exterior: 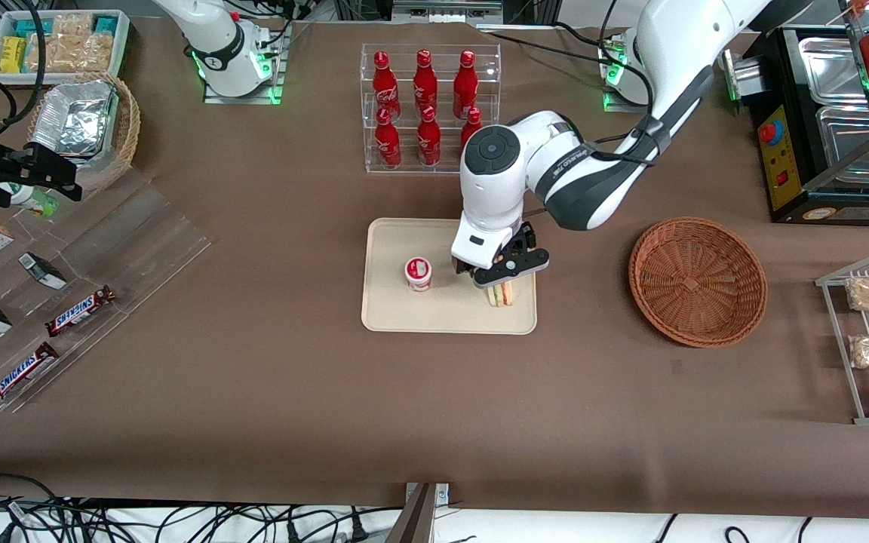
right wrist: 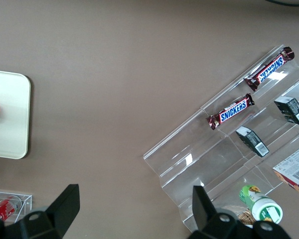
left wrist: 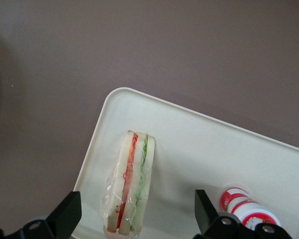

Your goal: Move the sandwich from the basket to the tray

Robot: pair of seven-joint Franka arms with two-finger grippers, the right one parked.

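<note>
Wrapped in clear film, the sandwich (left wrist: 130,184) sits on the tray (left wrist: 199,149) near one rounded corner, its red and green layers plain in the left wrist view. That view shows the tool (left wrist: 134,219) released, its black fingers (left wrist: 65,215) spread wide to either side of the wedge without touching it. From the front, the tool (exterior: 505,280) hides most of the sandwich (exterior: 502,296). The round woven basket (exterior: 697,280) stands on the brown bench (exterior: 434,407), toward the working arm's end. A small red-and-white cup (exterior: 418,273) shares the smooth cream tray (exterior: 397,309).
</note>
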